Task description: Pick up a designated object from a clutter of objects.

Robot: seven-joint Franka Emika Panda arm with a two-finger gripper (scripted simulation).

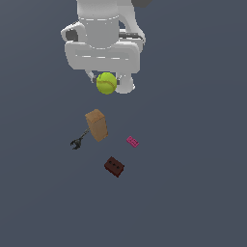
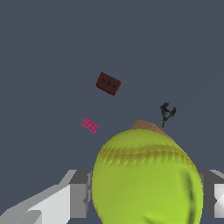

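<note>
Gripping claw (image 1: 106,83) around round, seamed, seemingly smooth softball.

This is a simulated test scene, not a real room: a flat, featureless dark blue-grey floor (image 1: 202,193) fills both views with no walls or furniture, and the white robot arm (image 1: 102,38) and scattered items look plainly computer-rendered.

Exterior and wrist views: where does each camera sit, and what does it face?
Exterior view: off the arm, high, looking down at the white arm, the softball in the claw, and the tan box.
Wrist view: on the wrist, facing past the claw's fingers and ball.
Shared: ball, box, pink brick, dark brick, black wrench.
</note>
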